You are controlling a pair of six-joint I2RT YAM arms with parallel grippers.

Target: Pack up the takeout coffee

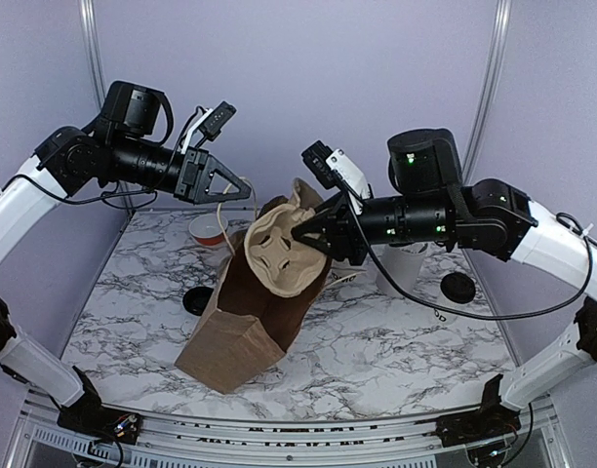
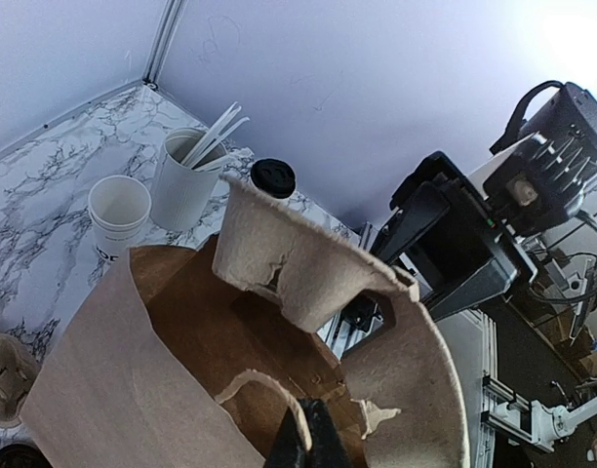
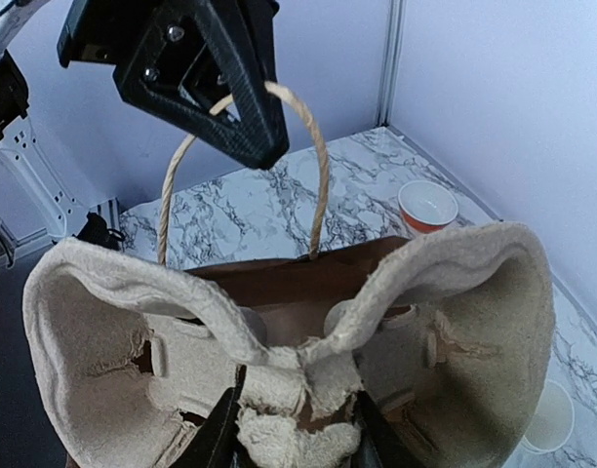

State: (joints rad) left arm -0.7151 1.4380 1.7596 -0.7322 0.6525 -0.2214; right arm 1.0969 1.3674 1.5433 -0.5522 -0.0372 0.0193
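Underneath everything: a grey-veined white marble desk [image 1: 377, 351]. Leaning on it, mouth upward: a tall brown paper bag [image 1: 230, 331]. Wedged in that mouth, tilted and only partly inside: a beige moulded-pulp cup carrier [image 1: 279, 244].

Left gripper [image 1: 245, 191] pressed together on the bag's pale twine handle [image 3: 316, 166], lifting it above the opening. Right gripper [image 1: 300, 234] pinching the carrier's torn centre ridge.

Off to the right, well apart from the bag: a taller white tub [image 2: 184, 180] of utensils. Just beside it, open-topped and not yet packed: the small white paper cup [image 2: 118, 210] with black lettering low on its side. On the tub's other side: the round black plastic lid [image 2: 272, 177].

Step in hand, by judgement: seating the carrier in the bag. To do it well:
- Hold the handle up and back, stretching the mouth wide.
- Level the carrier before pushing, to avoid snagging a cocked corner on the paper.
- Press down gently by the centre ridge, already frayed.
- Release only once flat on the bag's floor, pockets up, ready for the cup.
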